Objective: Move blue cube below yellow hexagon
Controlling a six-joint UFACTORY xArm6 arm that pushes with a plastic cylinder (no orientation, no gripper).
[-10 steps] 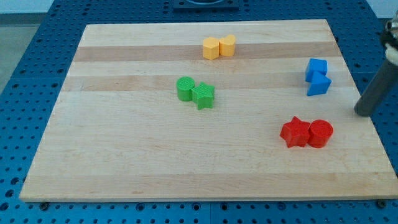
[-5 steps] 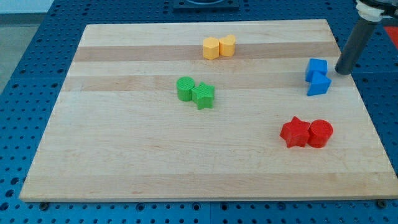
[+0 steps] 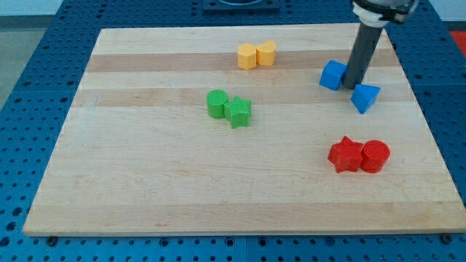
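Jaws: none, only my tip (image 3: pixel 354 88) | touching blue cube (image 3: pixel 333 75), cube tilted, apart from blue wedge (image 3: pixel 365 97)

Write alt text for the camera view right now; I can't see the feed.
My tip touches the right side of the blue cube, with the other blue block just right of it. Yellow pair sits near the board's top, green pair centre-left, red pair lower right.

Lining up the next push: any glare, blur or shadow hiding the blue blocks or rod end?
Camera view: even light, no glare on the board; blue cube and the other blue block look sharp; my tip sits between them, casting only a faint shadow.
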